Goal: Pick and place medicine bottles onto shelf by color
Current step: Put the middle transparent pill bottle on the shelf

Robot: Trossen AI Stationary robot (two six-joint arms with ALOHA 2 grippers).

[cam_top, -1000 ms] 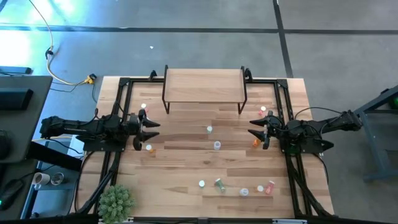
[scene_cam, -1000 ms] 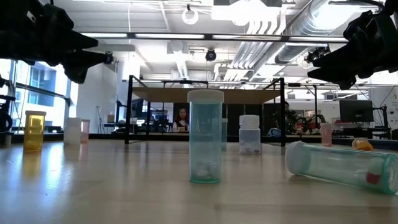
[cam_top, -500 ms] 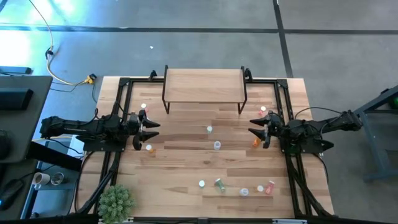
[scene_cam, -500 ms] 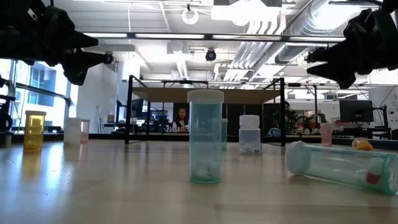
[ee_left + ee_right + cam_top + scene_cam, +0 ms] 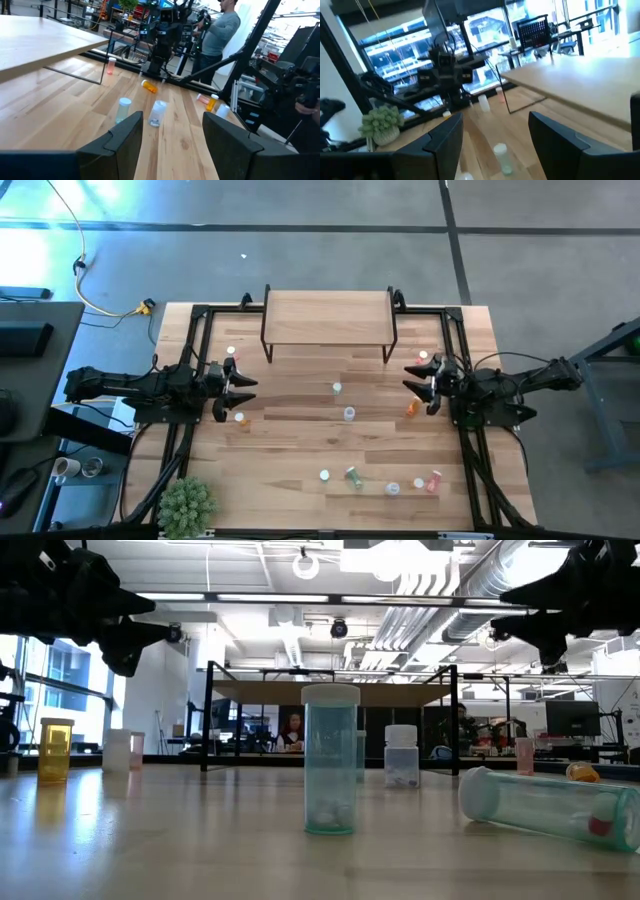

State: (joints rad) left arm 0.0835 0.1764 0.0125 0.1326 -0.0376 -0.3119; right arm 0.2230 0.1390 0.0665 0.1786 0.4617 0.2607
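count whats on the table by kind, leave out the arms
medicine bottles: 12
shelf: 1
plant: 1
total: 14

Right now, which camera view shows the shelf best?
The high view: the whole shelf shows from above, bare, at the table's far edge. The low view shows it only edge-on, behind bottles. Each wrist view shows part of its board and a leg.
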